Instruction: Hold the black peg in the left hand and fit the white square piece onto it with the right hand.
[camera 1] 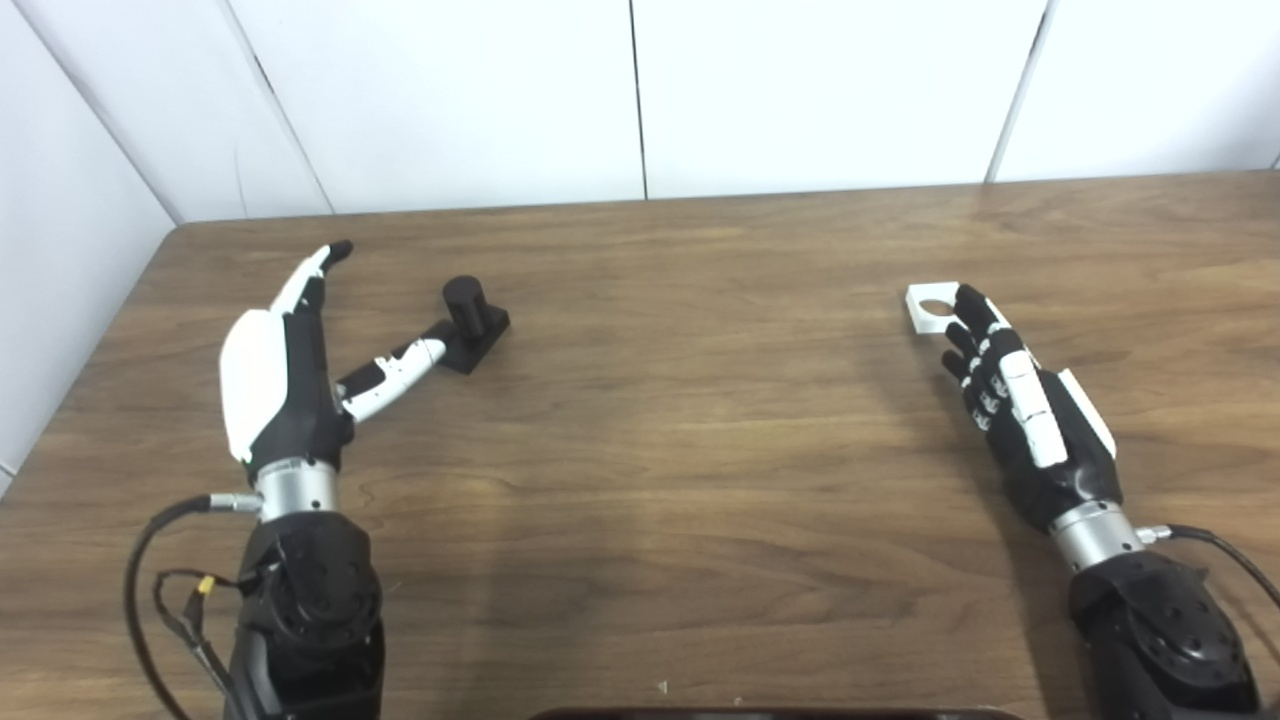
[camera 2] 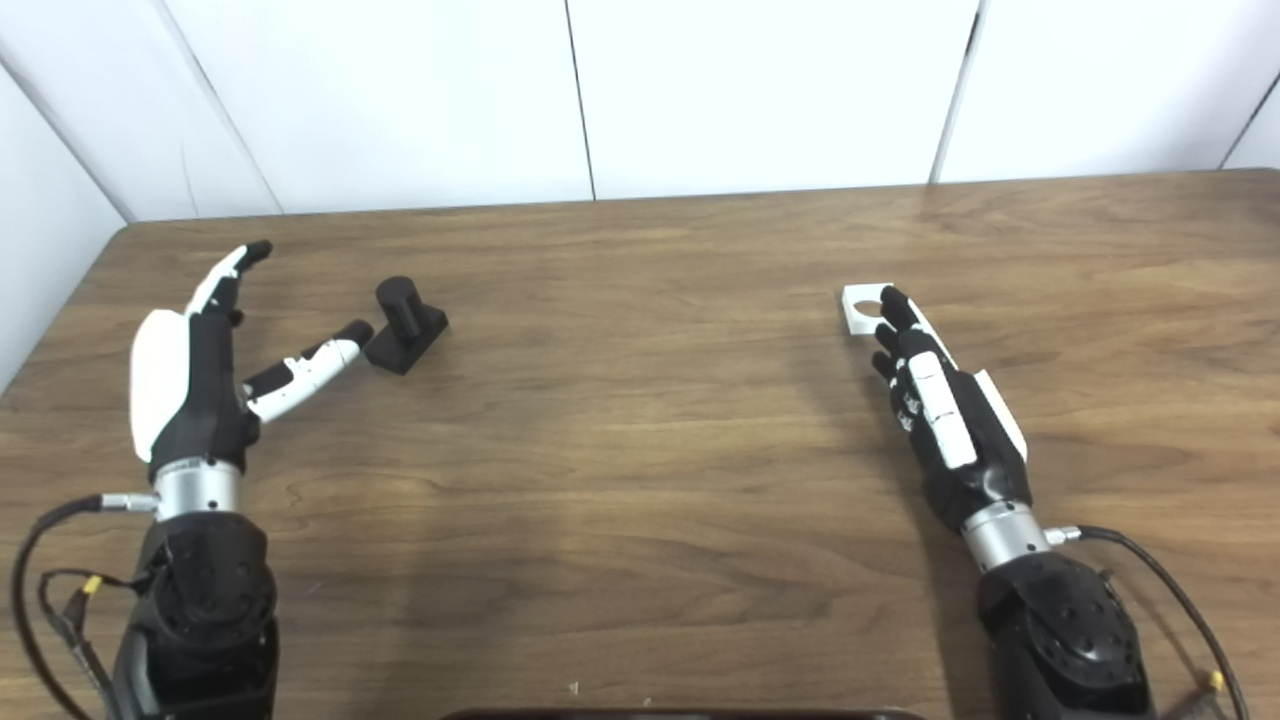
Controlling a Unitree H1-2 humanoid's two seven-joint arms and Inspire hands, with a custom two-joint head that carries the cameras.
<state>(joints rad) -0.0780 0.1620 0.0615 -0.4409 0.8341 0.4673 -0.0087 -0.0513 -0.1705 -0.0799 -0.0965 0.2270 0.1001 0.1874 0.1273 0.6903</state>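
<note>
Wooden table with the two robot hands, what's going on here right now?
A humanoid robot is just starting. Its left hand is open, thumb reaching to the black peg on its square base, which stands on the brown wooden table. Its right hand has fingertips over the flat white square piece with a round hole. Neither part looks lifted yet.
</note>
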